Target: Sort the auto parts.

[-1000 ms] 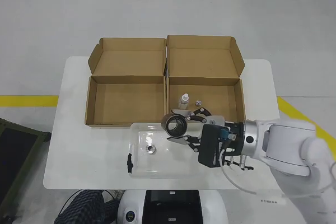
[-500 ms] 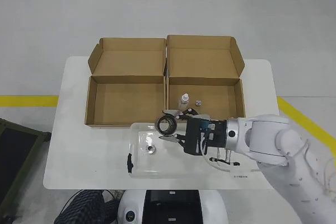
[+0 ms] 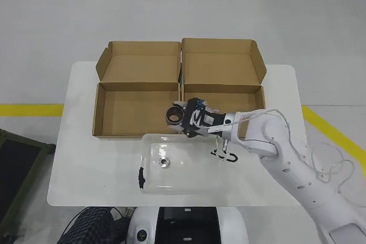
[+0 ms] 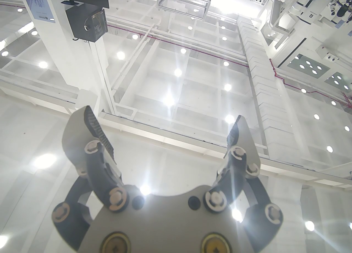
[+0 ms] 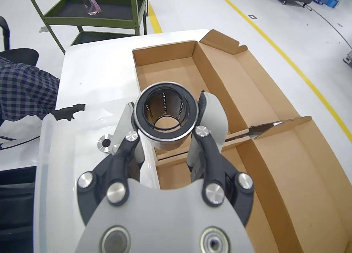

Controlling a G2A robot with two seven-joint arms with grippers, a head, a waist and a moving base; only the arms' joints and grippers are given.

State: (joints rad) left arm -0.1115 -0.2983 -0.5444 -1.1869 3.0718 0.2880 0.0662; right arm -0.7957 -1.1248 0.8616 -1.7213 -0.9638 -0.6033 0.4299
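Clamping the bearing [image 3: 174, 114] in the right gripper [image 5: 167, 110], hovering over the wall shared by the cardboard boxes [image 3: 181, 91], at twelve o'clock from the clear tray [image 3: 189, 183]. Spreading the left gripper [image 4: 163, 116] wide, pointing ceilingward.

Cardboard wall [image 3: 180, 94] between open boxes [image 3: 137, 113]

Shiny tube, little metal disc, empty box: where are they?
shiny tube [image 5: 165, 133]: right wrist view, its front rim.
little metal disc [image 5: 100, 144]: right wrist view, its flat face.
empty box [image 3: 137, 113]: top view, its bare floor.
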